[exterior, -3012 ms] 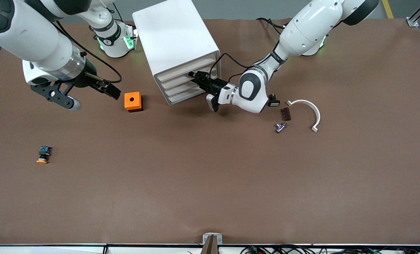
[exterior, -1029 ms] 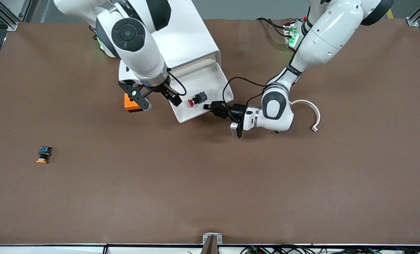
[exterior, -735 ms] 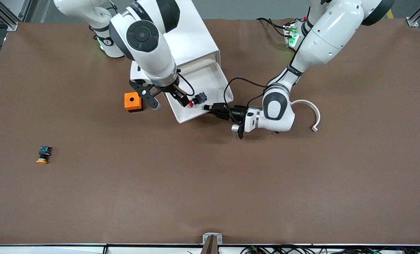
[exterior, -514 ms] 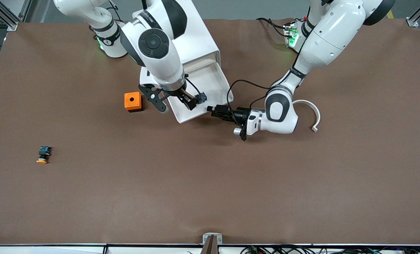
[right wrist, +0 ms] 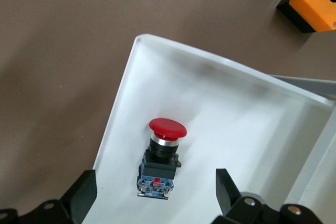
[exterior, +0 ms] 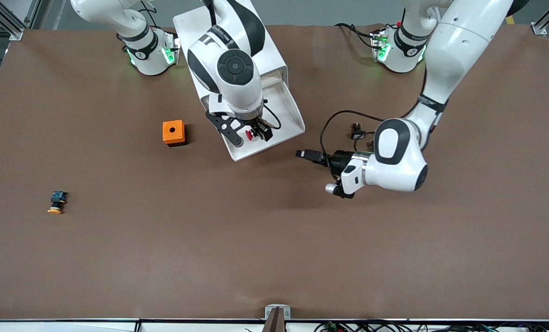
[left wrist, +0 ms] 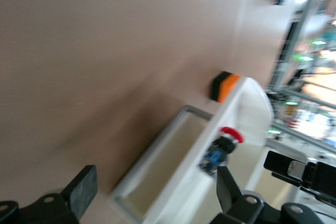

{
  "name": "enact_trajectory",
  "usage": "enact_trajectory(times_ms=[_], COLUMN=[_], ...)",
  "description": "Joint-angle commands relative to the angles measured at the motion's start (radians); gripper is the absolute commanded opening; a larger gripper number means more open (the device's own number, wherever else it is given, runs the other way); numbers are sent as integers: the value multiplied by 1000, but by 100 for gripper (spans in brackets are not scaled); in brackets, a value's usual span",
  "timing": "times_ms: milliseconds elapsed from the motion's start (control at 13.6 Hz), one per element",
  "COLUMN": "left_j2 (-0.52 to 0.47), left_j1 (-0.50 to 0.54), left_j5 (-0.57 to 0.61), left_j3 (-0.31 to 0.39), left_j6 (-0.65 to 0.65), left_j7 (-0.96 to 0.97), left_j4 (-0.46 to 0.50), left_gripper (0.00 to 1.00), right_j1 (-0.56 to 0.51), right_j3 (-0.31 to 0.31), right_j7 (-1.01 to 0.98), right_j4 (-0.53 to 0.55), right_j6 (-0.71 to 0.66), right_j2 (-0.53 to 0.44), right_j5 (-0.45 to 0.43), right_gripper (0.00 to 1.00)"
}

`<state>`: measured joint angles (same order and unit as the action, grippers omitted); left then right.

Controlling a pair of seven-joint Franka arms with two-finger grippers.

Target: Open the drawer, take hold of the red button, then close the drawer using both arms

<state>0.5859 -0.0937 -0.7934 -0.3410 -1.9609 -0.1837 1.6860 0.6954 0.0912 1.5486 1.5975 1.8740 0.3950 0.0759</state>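
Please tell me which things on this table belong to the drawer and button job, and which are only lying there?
Belong to the job:
- red button, lying in the drawer
- open drawer of the white cabinet

Only lying there:
- orange box
- orange-capped button
- small black part

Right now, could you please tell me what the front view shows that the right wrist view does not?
Only the front view shows the yellow-capped button lying toward the right arm's end of the table, the left gripper open over bare table, and the drawer cabinet. Only the right wrist view shows the button's blue base. Both show the red button lying in the open drawer beneath the open right gripper, and the orange box.
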Motion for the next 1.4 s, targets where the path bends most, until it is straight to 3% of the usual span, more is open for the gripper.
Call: enact_trajectory(times_ms=[0,147,661,882,1102,1322], left_j2=[0,0,-18,-26,-24,-24], left_j1=[25,22,5,-14,-49,-67], left_j5=[260,464,744,799,939,941], left_j3=[3,0,-9,-10,-12,-16], left_j6=[82,127,155,154,125,80], left_j7=[93,128,642,798,961,1041], left_j4=[-103,-170,-221,-220,-216,-210], left_gripper=[100,100,100,100,100,100], right_j1=[9,9,26,41,39,45], right_j3=[-7,-7,-5,-5,-5,-5], right_j7=[13,27,105,125,125,125], right_j4=[19,27,67,67,65,65], right_j6=[7,16,85,103,100,100], right_j2=[2,2,19,36,42,44], right_j5=[8,10,15,15,15,15], right_gripper=[100,100,100,100,99,76])
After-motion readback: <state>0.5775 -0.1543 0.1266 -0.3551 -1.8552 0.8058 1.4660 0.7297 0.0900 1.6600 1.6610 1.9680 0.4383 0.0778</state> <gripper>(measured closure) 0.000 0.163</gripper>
